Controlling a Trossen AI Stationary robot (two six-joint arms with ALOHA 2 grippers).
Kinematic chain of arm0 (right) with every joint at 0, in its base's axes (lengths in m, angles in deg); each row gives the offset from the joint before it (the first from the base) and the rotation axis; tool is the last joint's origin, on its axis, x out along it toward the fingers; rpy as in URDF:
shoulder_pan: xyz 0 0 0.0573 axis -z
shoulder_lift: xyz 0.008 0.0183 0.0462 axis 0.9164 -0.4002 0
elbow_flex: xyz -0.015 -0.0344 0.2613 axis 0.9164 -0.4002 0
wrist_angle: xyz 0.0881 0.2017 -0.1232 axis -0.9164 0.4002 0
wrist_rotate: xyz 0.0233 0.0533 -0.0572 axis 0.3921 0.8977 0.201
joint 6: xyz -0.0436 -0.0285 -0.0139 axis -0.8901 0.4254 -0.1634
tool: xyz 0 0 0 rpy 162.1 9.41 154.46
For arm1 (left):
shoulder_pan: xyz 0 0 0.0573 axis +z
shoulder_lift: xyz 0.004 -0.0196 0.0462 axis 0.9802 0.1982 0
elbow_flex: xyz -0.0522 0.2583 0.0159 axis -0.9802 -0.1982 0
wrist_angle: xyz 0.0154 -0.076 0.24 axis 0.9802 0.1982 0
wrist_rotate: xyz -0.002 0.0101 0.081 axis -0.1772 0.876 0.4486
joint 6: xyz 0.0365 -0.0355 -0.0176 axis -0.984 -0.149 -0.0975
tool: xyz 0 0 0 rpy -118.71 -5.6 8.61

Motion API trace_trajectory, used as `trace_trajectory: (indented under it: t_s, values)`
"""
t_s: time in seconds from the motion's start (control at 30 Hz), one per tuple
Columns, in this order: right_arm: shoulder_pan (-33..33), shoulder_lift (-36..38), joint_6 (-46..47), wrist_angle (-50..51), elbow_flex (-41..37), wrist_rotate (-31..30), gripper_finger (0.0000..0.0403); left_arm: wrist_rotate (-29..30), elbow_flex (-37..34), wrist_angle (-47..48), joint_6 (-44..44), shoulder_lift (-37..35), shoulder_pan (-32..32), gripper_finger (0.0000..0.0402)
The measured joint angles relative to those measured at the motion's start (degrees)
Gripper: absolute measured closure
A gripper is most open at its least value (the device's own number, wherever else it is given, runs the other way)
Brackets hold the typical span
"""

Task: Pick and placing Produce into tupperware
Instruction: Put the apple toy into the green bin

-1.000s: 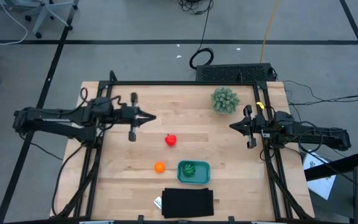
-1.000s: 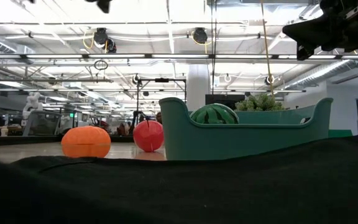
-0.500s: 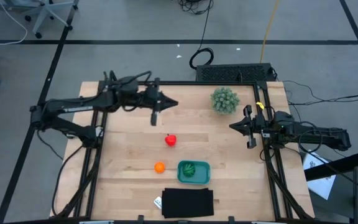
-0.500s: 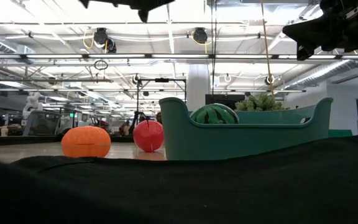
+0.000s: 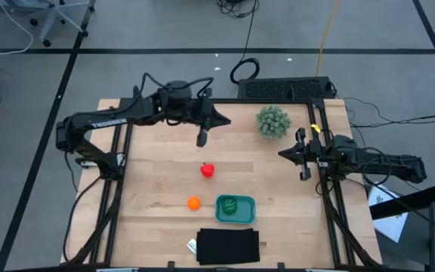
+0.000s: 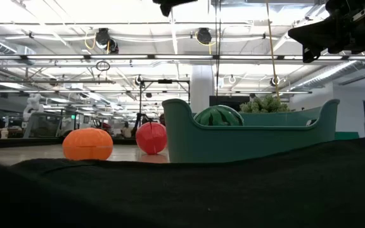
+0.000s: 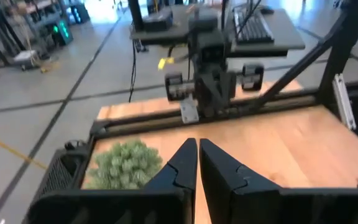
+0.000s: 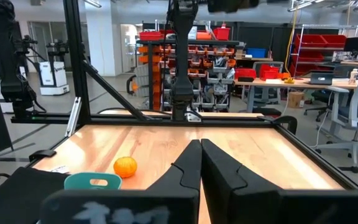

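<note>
The teal tupperware sits near the table's front, and the dark green striped round fruit lies inside it; both also show in the low view. The orange ball lies on the table just left of the tupperware. The red roundish fruit lies on the table farther back. My left gripper is shut and empty, high over the far middle of the table, beyond the red fruit. My right gripper is shut and empty at the table's right side.
A fuzzy pale-green bushy plant stands at the far right, close to my left gripper's tip. A flat black rectangle lies at the front edge, with a small white slip beside it. Bare wood lies between the red fruit and the right arm.
My left arm has swung up from the table's left side toward the far middle, its shut gripper travelling right toward the bushy plant. My right arm and all the produce have kept still.
</note>
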Motion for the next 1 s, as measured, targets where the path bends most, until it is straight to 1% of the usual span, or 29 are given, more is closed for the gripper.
trace_trajectory:
  t_s: [0.13, 0.23, 0.3, 0.4, 0.5, 0.6, 0.8, 1.0]
  values:
    - [0.00, 0.00, -0.67, 0.02, 0.00, 0.00, 0.0403, -0.45, 2.42, -0.42, 0.81, 0.61, 0.10, 0.0378]
    - [0.00, -0.20, -0.87, -0.03, 0.00, 0.00, 0.0403, -3.51, 4.06, 0.75, 2.41, 2.04, 0.87, 0.0378]
    - [0.00, -0.51, -0.85, 0.09, 0.00, 0.00, 0.0403, -5.36, 5.34, 2.68, 1.51, 3.14, 0.90, 0.0378]
    - [0.00, -1.48, -0.76, 0.05, 0.00, 0.00, 0.0403, -5.84, 6.87, 8.53, -1.83, 4.83, 0.83, 0.0378]
    - [0.00, -2.69, -0.77, -0.11, 0.00, 0.00, 0.0403, -5.75, 9.44, 16.98, -4.92, 7.17, 0.85, 0.0378]
    - [0.00, -3.83, -0.95, -0.24, 0.00, 0.00, 0.0403, -4.50, 13.39, 24.36, -7.18, 9.77, 0.85, 0.0378]
    - [0.00, -5.25, -1.29, -1.87, 0.00, 0.00, 0.0403, -3.85, 22.46, 38.32, -11.85, 15.18, 0.85, 0.0378]
    - [-0.01, -5.80, -1.29, -2.21, 0.00, 0.00, 0.0403, -3.80, 31.82, 49.71, -14.84, 21.36, 0.85, 0.0378]
